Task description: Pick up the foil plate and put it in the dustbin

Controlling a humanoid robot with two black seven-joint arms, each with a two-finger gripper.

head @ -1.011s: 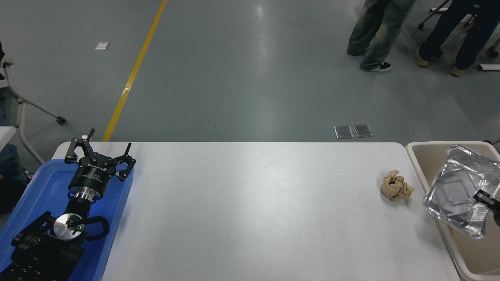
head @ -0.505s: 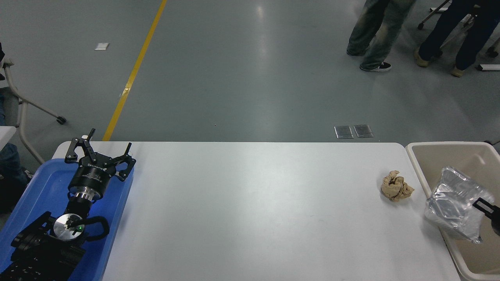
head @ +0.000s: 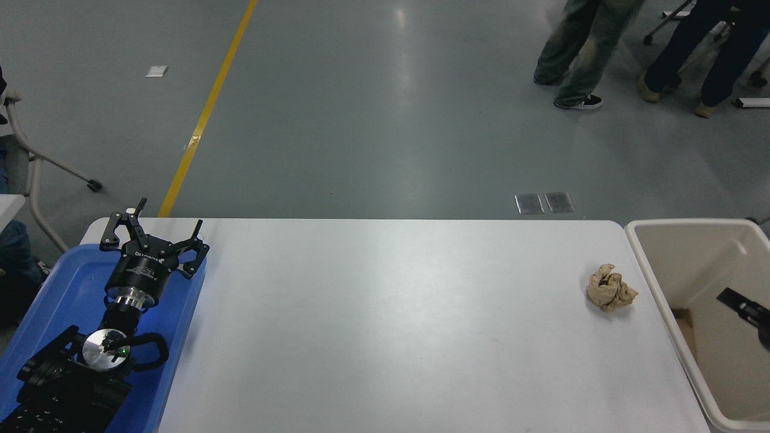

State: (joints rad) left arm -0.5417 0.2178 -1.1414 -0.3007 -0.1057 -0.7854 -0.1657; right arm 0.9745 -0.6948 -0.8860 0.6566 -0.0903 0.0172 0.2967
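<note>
The foil plate is out of view. The dustbin [head: 646, 264], a large beige bin, stands against the table's right end, and what shows of its inside is bare beige wall with a small brown patch low down. Only a black tip of my right gripper [head: 739, 304] shows, over the bin's opening near the right edge, with nothing seen in it. My left gripper [head: 153, 237] is parked open over the blue tray [head: 66, 282] at the lower left.
A crumpled brown paper ball [head: 610, 287] lies on the white table [head: 385, 325] just left of the bin. People's legs [head: 577, 54] stand on the floor beyond the table at the top right. A chair frame [head: 36, 162] is at the far left.
The foil plate, held tilted over the bin a second ago, sank lower and has gone from sight. My right gripper's tip stays over the bin. The left arm has not moved.
</note>
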